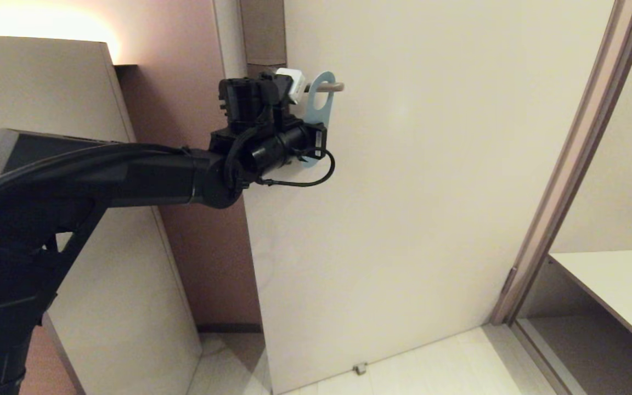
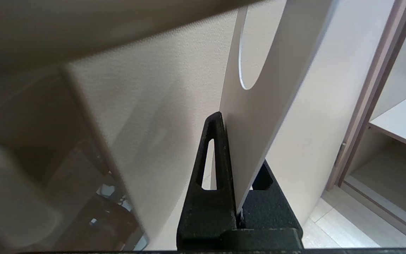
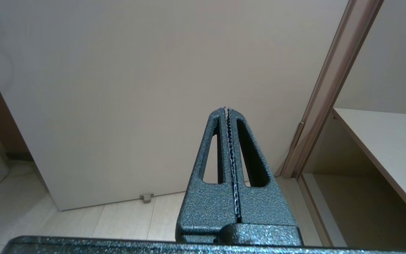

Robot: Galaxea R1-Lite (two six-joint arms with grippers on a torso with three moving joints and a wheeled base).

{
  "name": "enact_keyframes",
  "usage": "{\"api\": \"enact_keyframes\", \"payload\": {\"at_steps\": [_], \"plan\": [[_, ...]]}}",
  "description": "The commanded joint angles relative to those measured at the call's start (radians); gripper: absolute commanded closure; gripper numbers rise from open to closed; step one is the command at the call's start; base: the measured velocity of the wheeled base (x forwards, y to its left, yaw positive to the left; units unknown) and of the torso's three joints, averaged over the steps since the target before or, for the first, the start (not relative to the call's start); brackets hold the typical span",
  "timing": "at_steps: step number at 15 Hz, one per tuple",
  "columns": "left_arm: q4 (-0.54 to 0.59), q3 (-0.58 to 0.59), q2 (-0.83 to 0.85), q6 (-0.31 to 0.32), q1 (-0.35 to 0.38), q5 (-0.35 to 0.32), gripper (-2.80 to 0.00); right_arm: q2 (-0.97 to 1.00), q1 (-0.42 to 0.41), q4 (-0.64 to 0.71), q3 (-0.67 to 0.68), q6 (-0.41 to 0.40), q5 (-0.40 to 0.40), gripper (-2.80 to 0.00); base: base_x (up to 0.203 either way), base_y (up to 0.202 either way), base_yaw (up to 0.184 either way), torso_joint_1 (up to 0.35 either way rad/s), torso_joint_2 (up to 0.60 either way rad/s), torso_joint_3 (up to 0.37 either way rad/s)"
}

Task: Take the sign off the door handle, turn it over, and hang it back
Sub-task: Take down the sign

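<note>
Right gripper is nearest the camera, seen only in its own wrist view: fingers pressed together with nothing between them, pointing at the lower part of the door; the floor and a small door stop show under it. The right arm isn't in the head view at all

Left arm reaches from the lower left of the head view up to the door handle. Left gripper is mostly hidden there behind its own wrist body and cable, so the head view doesn't show the grip

Left wrist view does: left gripper pinches the lower end of the sign, one finger on each face, card edge-on between them. The sign's oval hole is visible higher up the card

Head view adds the rest: the pale blue sign hangs at an angle to the door with the handle through its hole. White block on the left wrist sits just left of the handle

Farther right, door frame, then a shelf in the recess
</note>
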Motion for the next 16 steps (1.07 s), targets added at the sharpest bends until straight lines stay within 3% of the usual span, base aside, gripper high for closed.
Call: {"api": "enact_keyframes", "payload": {"at_steps": [1,16], "plan": [[-0.002,-0.020,0.021,0.000,-0.001,0.000,0.00,0.001,0.000,0.000,0.000,-0.001,0.001,0.00,0.000,0.000,0.000,0.000,0.00,0.000],[0.074,-0.144,0.033,0.001,-0.050,-0.004,0.00,0.001,0.000,0.000,0.000,-0.001,0.001,0.00,0.000,0.000,0.000,0.000,0.00,0.000]]}}
